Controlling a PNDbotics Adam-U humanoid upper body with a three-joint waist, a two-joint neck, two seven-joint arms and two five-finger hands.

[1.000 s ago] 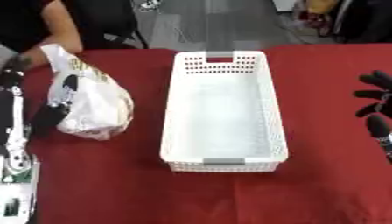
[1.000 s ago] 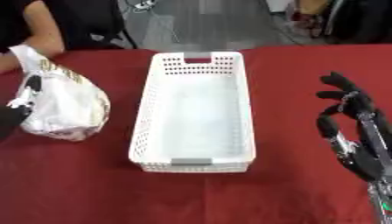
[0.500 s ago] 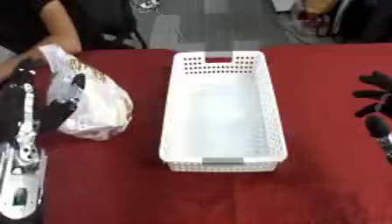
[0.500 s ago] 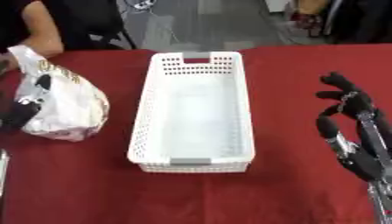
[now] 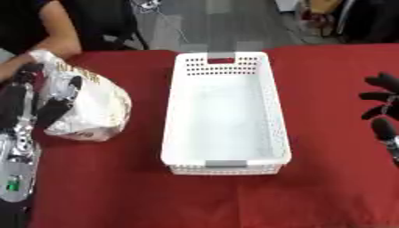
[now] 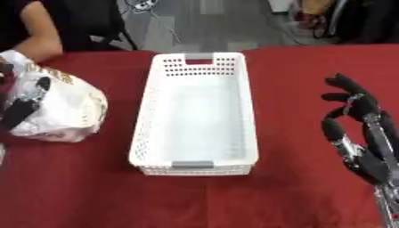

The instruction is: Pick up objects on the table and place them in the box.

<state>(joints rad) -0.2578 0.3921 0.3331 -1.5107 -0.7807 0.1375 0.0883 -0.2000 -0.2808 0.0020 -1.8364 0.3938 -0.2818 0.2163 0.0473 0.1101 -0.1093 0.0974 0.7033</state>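
Bag (image 5: 92, 107) between left hand (image 5: 43, 100) fingers, left of box (image 5: 226, 111)

One white perforated plastic basket (image 5: 273, 116) sits on one red-covered table (image 5: 156, 196), its interior holding no items. One white crinkled bag with gold-brown print (image 5: 93, 109) lies to the basket's left, the only loose object on the cloth. Two black robot hands are in view: one left hand (image 5: 43, 104) against the bag, one right hand (image 6: 355, 120) at the table's right side. One person's bare arm (image 5: 54, 38) reaches to the bag's top from the far edge.
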